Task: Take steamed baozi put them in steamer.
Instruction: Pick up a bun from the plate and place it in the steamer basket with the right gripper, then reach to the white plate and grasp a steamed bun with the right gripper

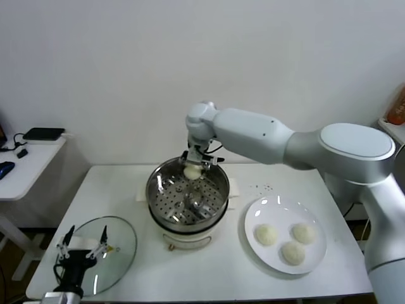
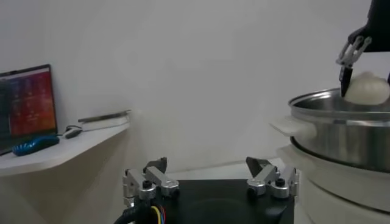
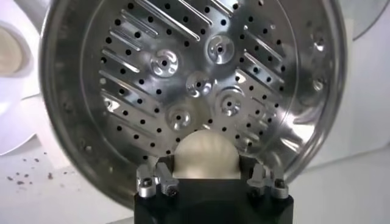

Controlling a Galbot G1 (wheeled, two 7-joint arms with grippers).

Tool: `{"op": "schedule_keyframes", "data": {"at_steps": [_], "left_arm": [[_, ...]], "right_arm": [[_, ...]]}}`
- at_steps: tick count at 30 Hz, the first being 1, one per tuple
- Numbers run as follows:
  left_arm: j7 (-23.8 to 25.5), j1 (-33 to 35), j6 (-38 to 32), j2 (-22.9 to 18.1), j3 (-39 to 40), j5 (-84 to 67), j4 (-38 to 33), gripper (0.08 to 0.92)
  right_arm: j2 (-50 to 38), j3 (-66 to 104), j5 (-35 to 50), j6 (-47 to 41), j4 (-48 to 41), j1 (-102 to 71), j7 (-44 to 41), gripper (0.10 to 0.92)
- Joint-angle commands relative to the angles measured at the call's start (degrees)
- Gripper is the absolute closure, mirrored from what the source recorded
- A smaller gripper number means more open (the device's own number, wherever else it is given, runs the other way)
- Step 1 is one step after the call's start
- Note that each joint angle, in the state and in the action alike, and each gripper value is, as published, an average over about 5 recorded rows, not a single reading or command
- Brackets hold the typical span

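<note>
Baozi (image 1: 192, 171) is what you have in the right gripper (image 3: 207, 173) now, one small cream-white bun pinched between the two fingers, and it hangs over the far rim of the steamer (image 1: 158, 190), above the perforated tray (image 3: 195, 85) and not touching it. Treat it as soft, light dough: it will likely dent or tear if you squeeze harder, and its smooth skin may cling to the pads when you let go. You want the hold across its widest part, on the two sides, which is about where the fingers sit. Three more buns (image 1: 292, 252) lie on the white plate (image 1: 256, 212) just beside the steamer. Your left gripper (image 1: 81, 246) waits with its fingers spread, holding nothing, over the glass lid (image 1: 123, 247) near the table's front edge
</note>
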Motion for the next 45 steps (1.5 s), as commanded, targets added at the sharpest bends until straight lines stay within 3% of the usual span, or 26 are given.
{"op": "schedule_keyframes", "data": {"at_steps": [1, 16, 30, 45], "left_arm": [[-0.02, 0.18, -0.09, -0.02, -0.01, -0.04, -0.02, 0.177], [-0.2, 0.65, -0.41, -0.07, -0.24, -0.11, 0.67, 0.177], [-0.24, 0.49, -0.44, -0.2, -0.16, -0.13, 1.02, 0.177], [-0.44, 1.01, -0.64, -0.37, 0.0, -0.21, 0.7, 0.177]], "right_arm": [[1.01, 1.98, -5.41, 2.47, -1.98, -2.95, 0.21, 0.342], [2.72, 4.03, -7.97, 4.45, -7.29, -4.79, 0.31, 0.333], [3.51, 4.28, -6.15, 4.66, -8.52, -5.25, 0.62, 0.228], [-6.4, -1.96, 13.44, -0.45, 5.9, 10.18, -4.22, 0.203]]}}
